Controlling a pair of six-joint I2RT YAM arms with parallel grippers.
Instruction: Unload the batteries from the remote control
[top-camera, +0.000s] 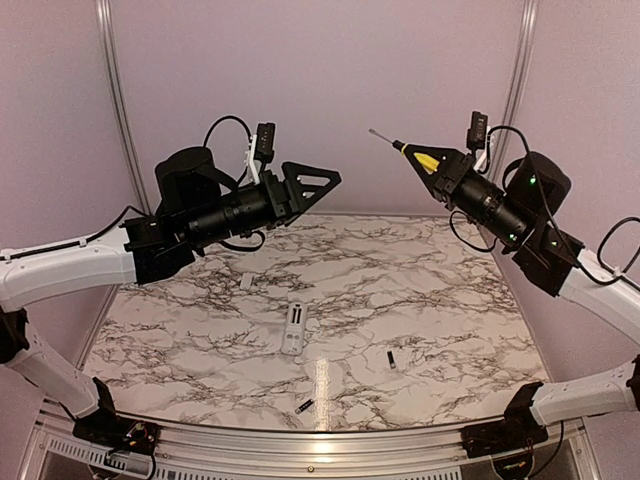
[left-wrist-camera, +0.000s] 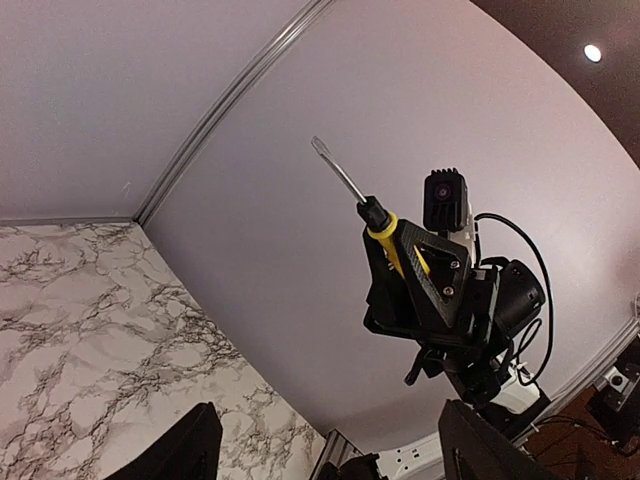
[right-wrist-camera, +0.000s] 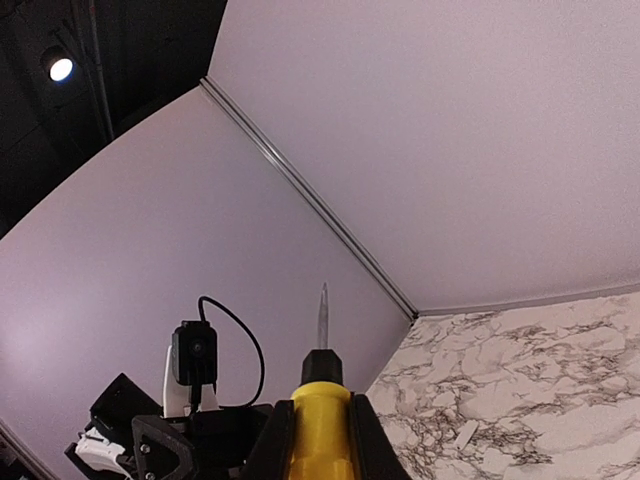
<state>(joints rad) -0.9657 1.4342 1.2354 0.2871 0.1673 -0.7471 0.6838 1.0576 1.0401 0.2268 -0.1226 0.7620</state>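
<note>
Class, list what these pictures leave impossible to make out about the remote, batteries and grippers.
- Slim white plastic remote control: top view, too small to tell whether its compartment is empty.
- Two tiny dark cylindrical batteries: top view, too small to tell their ends apart.
- Left gripper fingers: left wrist view, cut off by the bottom edge.
- Yellow-handled screwdriver: right wrist view, handle's lower part cut off by the bottom edge.

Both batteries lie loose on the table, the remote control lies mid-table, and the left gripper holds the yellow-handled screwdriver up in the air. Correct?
No: it is the right gripper that holds the yellow-handled screwdriver up in the air, as the top external view shows. Both batteries do lie loose on the table, with the remote control mid-table.
</note>
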